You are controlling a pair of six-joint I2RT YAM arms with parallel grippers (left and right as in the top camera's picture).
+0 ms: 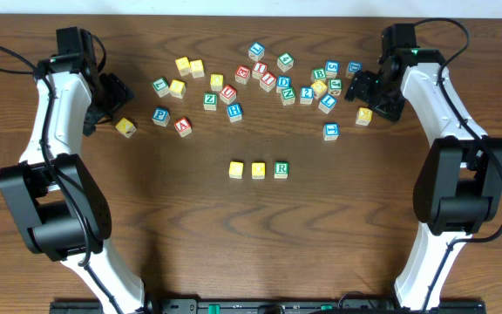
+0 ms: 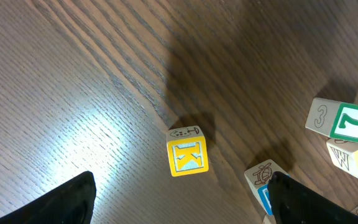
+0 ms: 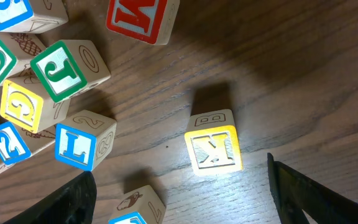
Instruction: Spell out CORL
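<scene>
Three cubes stand in a row at mid-table: a yellow cube, a second yellow cube and the green R cube. The blue L cube lies at the edge of the back pile. My right gripper hangs open just right of it, over a yellow K cube, holding nothing. My left gripper is open at the back left, above a lone yellow cube.
Several loose letter cubes are scattered across the back of the table. A blue-faced cube sits near my right fingers. A green 7 cube and a turtle-marked cube lie by my left gripper.
</scene>
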